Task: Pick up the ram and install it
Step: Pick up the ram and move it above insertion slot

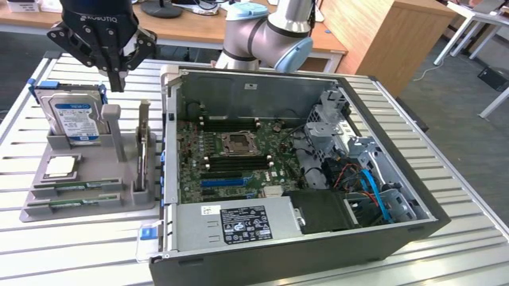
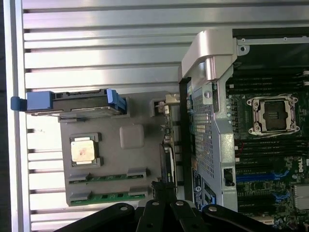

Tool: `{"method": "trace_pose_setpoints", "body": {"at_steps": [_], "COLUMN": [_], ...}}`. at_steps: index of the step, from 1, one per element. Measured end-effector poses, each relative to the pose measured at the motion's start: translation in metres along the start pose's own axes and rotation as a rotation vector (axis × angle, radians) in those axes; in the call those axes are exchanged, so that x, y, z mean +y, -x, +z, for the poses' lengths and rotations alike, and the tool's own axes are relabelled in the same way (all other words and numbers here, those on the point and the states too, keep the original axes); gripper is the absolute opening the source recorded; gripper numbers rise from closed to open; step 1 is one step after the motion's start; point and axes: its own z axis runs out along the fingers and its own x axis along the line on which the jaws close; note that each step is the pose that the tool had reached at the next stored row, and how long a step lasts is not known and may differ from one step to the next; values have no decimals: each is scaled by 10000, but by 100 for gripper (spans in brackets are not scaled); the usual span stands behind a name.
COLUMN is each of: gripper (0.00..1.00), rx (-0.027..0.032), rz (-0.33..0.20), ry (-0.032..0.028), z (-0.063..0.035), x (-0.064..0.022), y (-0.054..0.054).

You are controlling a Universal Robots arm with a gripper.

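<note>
Exterior view: the claw [image 1: 118, 76] hangs pressed together and empty above the gray tray [image 1: 119, 199], beside the hard drive [image 1: 75, 113]. The ram [image 1: 75, 186] rests in a slot at the tray's near end, its twin [image 1: 71, 203] just beside it. Both are well apart from the claw, toward the camera, with their long axes running between the exterior view's left and right. Only thin green edges show, and the chips are hard to make out.

Wrist view: both sticks lie parallel just below the CPU [image 2: 83, 150], off to one side of the claw's closed tips. The tips blur into the dark upright expansion card [image 2: 168, 159].
</note>
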Motion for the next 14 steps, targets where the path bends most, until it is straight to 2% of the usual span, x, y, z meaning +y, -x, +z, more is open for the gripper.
{"method": "trace_pose_setpoints", "body": {"at_steps": [4,14], "gripper": [11,11], "rx": [23,99], "rz": [-480,-2191], "ry": [8,39], "z": [-1,0], "x": [0,-1], "y": [-5,-7]}}
